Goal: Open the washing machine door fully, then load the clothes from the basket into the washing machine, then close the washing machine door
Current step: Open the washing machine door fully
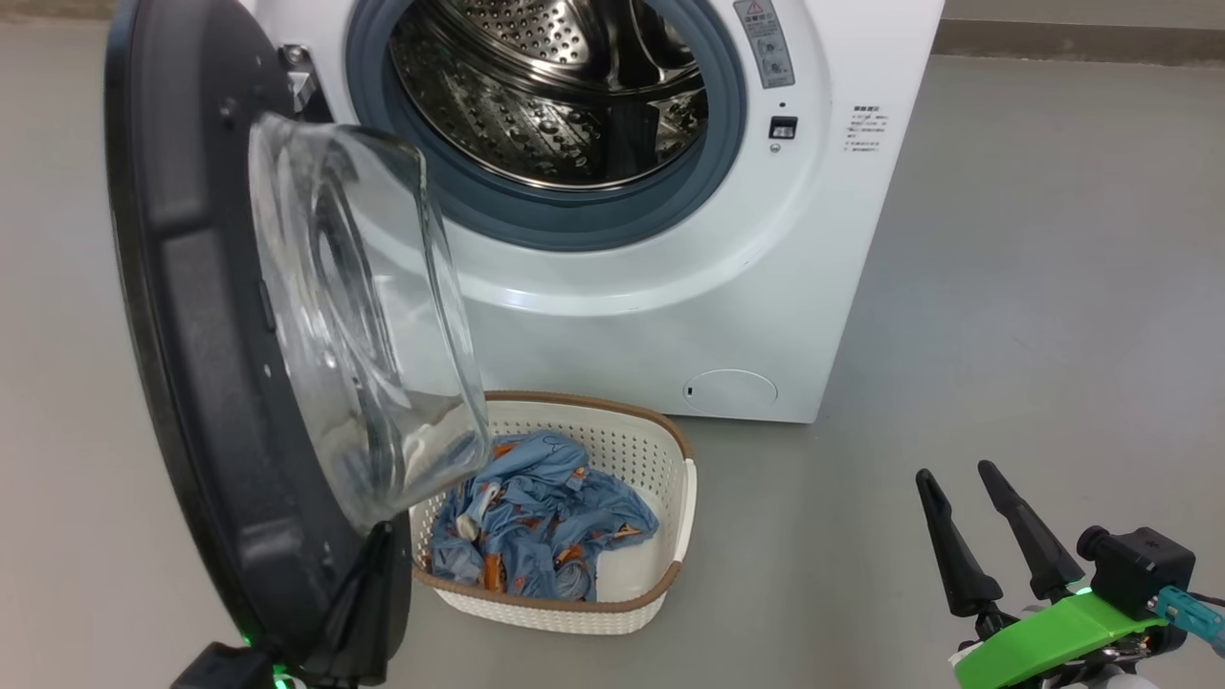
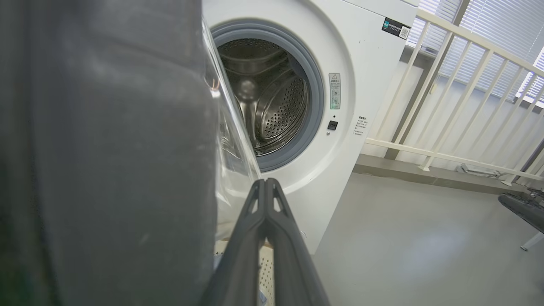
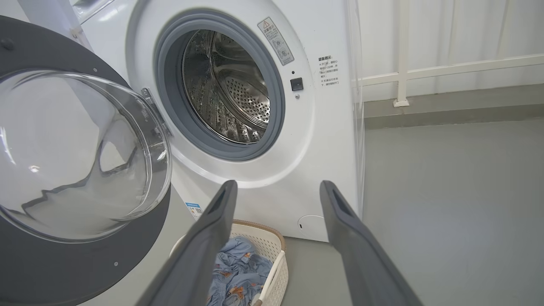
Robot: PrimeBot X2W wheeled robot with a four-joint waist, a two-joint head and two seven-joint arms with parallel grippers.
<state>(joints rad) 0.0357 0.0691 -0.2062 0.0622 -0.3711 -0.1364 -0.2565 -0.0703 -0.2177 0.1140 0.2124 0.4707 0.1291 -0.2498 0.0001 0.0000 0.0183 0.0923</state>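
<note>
Low by the washing machine door [image 1: 182,287], left gripper [image 2: 265,183] points about level, jaws clenched; right gripper [image 1: 955,474], jaws released.

Right gripper [image 1: 955,471], five o'clock in the head view: two long black tapered fingers [image 1: 943,536], bright green housing [image 1: 1053,636], black camera block [image 1: 1139,569], teal plug [image 1: 1185,612]. Left gripper [image 1: 385,532], seven o'clock: matt black, small green light [image 1: 278,676]

clothes [image 1: 536,522] in basket [image 1: 660,435], before washing machine [image 1: 813,287]
</note>
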